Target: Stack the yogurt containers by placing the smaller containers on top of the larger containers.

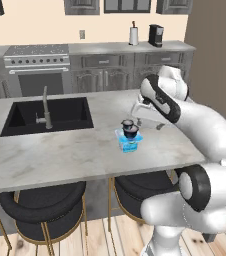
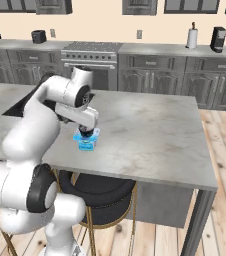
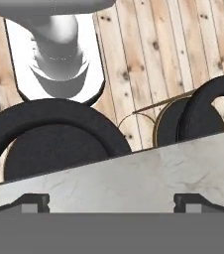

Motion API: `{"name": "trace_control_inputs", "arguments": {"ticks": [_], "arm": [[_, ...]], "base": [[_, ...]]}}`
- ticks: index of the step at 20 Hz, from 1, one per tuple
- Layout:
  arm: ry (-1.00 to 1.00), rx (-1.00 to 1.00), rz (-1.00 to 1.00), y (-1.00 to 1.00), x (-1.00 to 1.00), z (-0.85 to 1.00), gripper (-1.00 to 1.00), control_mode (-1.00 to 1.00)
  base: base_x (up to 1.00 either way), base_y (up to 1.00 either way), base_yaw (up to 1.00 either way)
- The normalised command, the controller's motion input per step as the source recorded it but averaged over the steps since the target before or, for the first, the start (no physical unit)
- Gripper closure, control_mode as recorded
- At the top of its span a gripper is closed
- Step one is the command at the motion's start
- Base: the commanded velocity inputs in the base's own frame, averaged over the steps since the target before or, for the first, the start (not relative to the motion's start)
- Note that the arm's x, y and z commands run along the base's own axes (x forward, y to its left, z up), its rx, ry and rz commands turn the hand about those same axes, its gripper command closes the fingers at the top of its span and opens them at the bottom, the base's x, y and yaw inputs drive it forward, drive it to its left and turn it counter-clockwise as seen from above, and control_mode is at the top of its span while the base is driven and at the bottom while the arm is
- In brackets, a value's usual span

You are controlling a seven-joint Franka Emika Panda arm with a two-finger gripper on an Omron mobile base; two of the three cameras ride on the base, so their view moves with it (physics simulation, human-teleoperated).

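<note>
The gripper (image 3: pixel 112 203) shows best in the hand view, where its two dark fingertips (image 3: pixel 30 202) stand far apart at the bottom corners with bare counter between them, so the jaws are spread wide and hold nothing. From that camera the marble counter (image 3: pixel 148 178) lies just ahead, with its edge, two black stools (image 3: pixel 49 139) and the wooden floor (image 3: pixel 148 59) beyond. The hand therefore looks back over the near edge of the island, away from the cups.

In the left base view the hand (image 1: pixel 146 111) hangs just to the right of the stack and a little above it. The blue tub (image 1: pixel 129 145) sits flat on the counter below and to the hand's left. One dark cup (image 1: pixel 131 131) rests on the tub's lid, and a smaller dark cup (image 1: pixel 127 123) sits at its upper left, touching or nearly so. Whether this tiny one stands on the tub, on the bigger cup, or behind them I cannot tell. In the right base view the hand (image 2: pixel 83 116) covers the top of the stack, with the tub (image 2: pixel 86 144) right beneath it.

My judgement: the stacking looks nearly or wholly done. Everything that matters lies down and to the left of the open fingers, close by. Any new grasp there must first turn the fingers back toward it.
</note>
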Motion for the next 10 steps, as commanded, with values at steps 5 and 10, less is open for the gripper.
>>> {"name": "trace_control_inputs", "arguments": {"ticks": [5, 10], "arm": [[-0.42, -0.09, 0.00, -0.01, -0.85, 0.44, -1.00, -1.00], [-0.51, -0.12, 0.00, 0.00, -0.85, 0.27, -1.00, -1.00]], "base": [[0.00, 0.00, 0.00], [0.00, 0.00, 0.00]]}}
